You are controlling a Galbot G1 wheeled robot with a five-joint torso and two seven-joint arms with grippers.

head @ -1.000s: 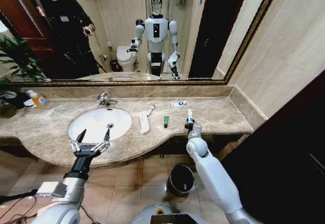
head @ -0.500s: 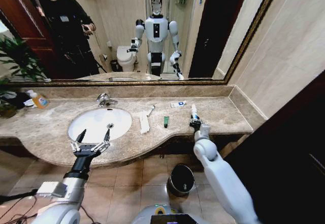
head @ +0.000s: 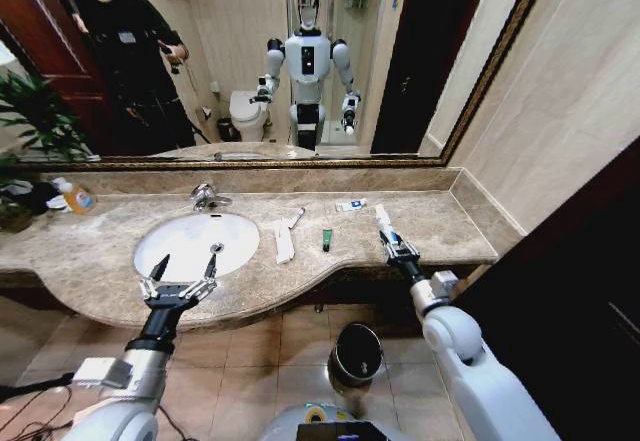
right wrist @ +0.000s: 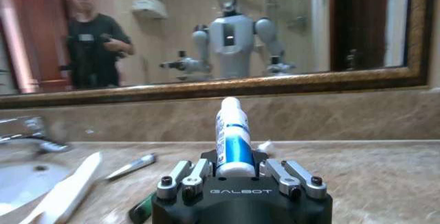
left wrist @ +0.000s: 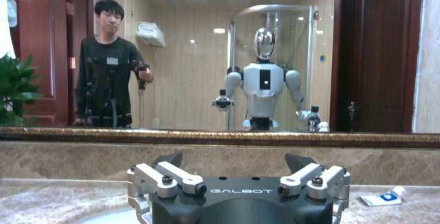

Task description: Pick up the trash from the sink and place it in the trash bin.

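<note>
**Right gripper holding small bottle above counter, right of sink**

The right gripper (head: pixel 397 244) is hovering over the marble counter (head: pixel 440 223), well to the right of the sink (head: pixel 190 242). Its fingers are pinching 1 small white bottle with a blue band (right wrist: pixel 231 136), which is standing up between them, as the right wrist view is showing.

The left gripper (head: pixel 180 269) is hanging at the front edge of the sink, over its near rim. Its 2 fingers (left wrist: pixel 165 174) are spread wide and are gripping nothing.

The remaining trash is lying on the counter, all to the right of the sink:
- 1 long white packet (head: pixel 284 241) is lying just beside the sink's right rim.
- 1 thin white stick (head: pixel 297 217) is lying beyond the packet, toward the mirror (head: pixel 300 61).
- 1 dark green mini tube (head: pixel 326 238) is lying between the packet and the right gripper.
- 1 white sachet (head: pixel 350 204) is lying near the back wall.

The chrome faucet (head: pixel 207 197) is standing behind the sink. The trash bin (head: pixel 357 353) is standing on the floor below the counter, to the right of the sink.
</note>
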